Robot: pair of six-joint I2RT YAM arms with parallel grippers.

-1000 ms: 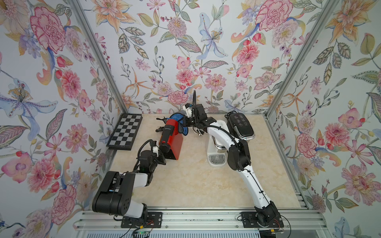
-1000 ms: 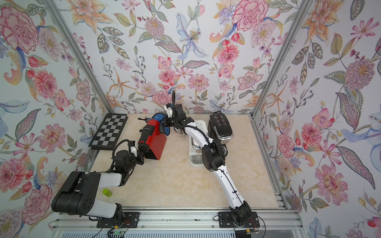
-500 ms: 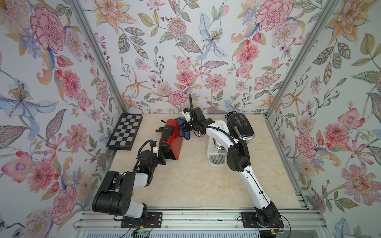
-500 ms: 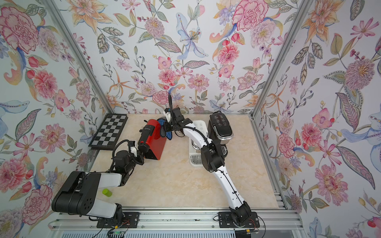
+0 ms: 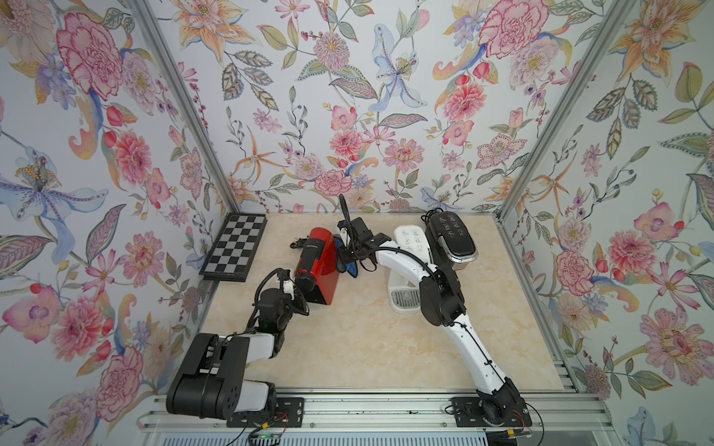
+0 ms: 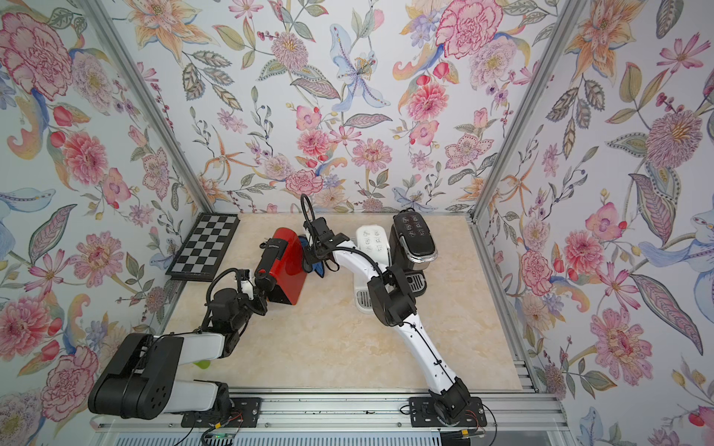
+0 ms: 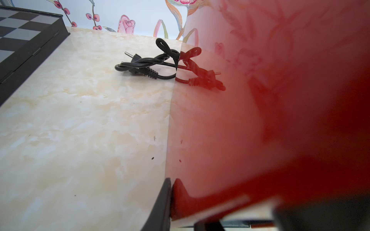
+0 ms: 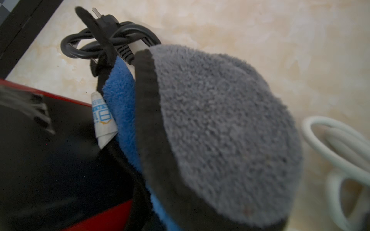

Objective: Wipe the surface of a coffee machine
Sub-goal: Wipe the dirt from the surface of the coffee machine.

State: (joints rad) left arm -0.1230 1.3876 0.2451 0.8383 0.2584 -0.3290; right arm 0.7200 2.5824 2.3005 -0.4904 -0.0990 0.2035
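Two arms at the red coffee machine (image 5: 322, 266), mid-frame in both top views: right gripper (image 5: 345, 258) squeezed tight on the blue-grey cloth (image 8: 220, 130) beside it, so rub slow & flat; left gripper (image 5: 299, 287) at its front, can't tell if closed.

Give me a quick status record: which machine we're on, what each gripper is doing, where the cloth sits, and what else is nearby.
machine in work: red coffee machine, mid-table
right gripper: shut on the blue-grey cloth
cloth position: at the red machine's side facing the white coffee machine
left gripper: against the red machine's front end; grip unclear
other machines: white one and black coffee machine, side by side
cord: black power cord lying on the table behind the red machine
also: chessboard by the left wall
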